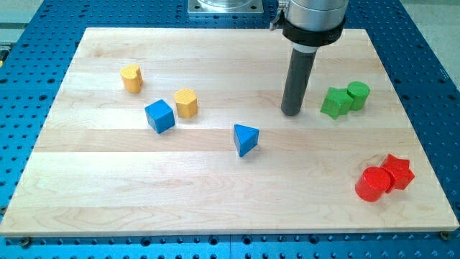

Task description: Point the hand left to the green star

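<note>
The green star (335, 102) lies on the wooden board (144, 187) at the view's right, touching a green cylinder (358, 94) on its right. My tip (291, 112) rests on the board just left of the green star, a small gap apart from it. The dark rod rises from it to the arm at the view's top.
A blue triangle (245, 138) lies at the centre. A blue cube (159, 116), a yellow hexagon (186, 103) and a yellow heart-like block (131, 78) sit at the left. A red cylinder (371, 184) and a red star (397, 172) touch at the lower right.
</note>
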`<action>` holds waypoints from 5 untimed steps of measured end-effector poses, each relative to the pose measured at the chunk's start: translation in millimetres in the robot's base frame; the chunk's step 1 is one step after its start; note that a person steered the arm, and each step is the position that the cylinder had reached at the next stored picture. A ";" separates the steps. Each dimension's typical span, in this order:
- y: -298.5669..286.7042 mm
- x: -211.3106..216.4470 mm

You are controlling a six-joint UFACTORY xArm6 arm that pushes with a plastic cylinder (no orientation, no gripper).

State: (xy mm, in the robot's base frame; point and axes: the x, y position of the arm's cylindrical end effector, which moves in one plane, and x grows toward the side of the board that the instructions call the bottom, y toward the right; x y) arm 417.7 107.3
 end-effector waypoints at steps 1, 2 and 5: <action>0.0 0.0; -5.0 -3.8; -37.7 -11.3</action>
State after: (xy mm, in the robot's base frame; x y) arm 406.5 69.6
